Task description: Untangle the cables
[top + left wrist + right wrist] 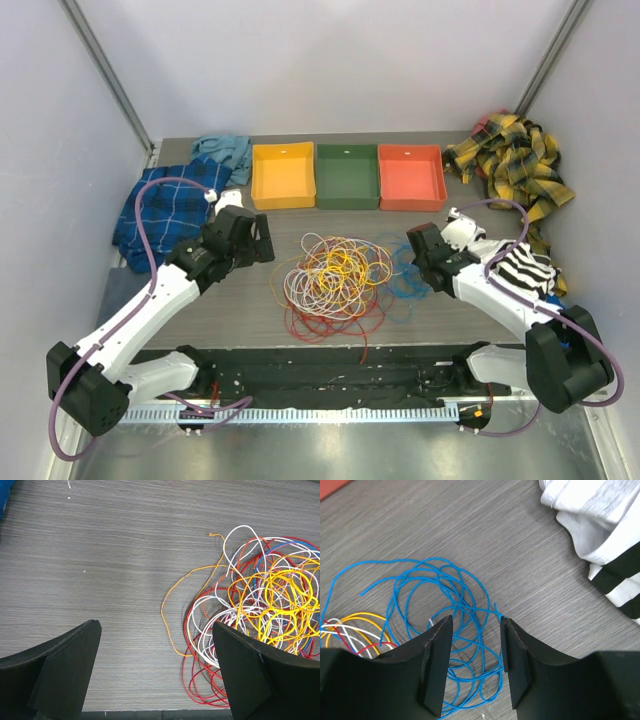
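Note:
The cables (335,275) lie in a tangled heap of red, orange, yellow and white loops at the middle of the table, with blue loops (405,275) on the right side. My left gripper (262,243) is open and empty, just left of the heap; in the left wrist view (155,650) red, white and orange loops (260,595) lie by its right finger. My right gripper (418,262) is open over the blue cable (445,595), with blue strands lying between its fingers on the table.
Three bins stand at the back: yellow (283,175), green (347,176), red (411,177). A blue plaid cloth (160,210) lies at left, a yellow plaid cloth (515,160) at back right, a black-and-white striped cloth (525,270) under the right arm.

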